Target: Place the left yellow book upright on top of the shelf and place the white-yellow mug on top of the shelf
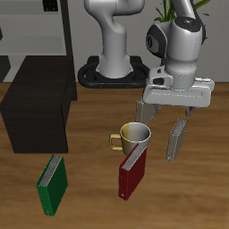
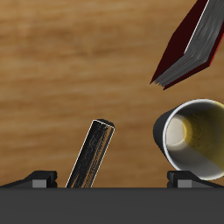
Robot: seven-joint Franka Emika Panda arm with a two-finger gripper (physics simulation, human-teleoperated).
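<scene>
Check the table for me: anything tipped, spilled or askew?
Nothing spilled or damaged. The white-yellow mug sits upright; the left yellow book under the open gripper and the dark red book both stand upright.

It looked like a simulated study: a wooden table [image 1: 89,125] with books around the gripper [image 1: 167,114], a potted plant [image 1: 168,11] and grey rack [image 1: 40,27] behind it.

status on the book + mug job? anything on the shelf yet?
Nothing done: the shelf top carries neither item. In hand: the gripper hangs open above the left yellow book, which stands on the table, not gripped. Left: both placements; the white-yellow mug sits beside the dark red book.
</scene>
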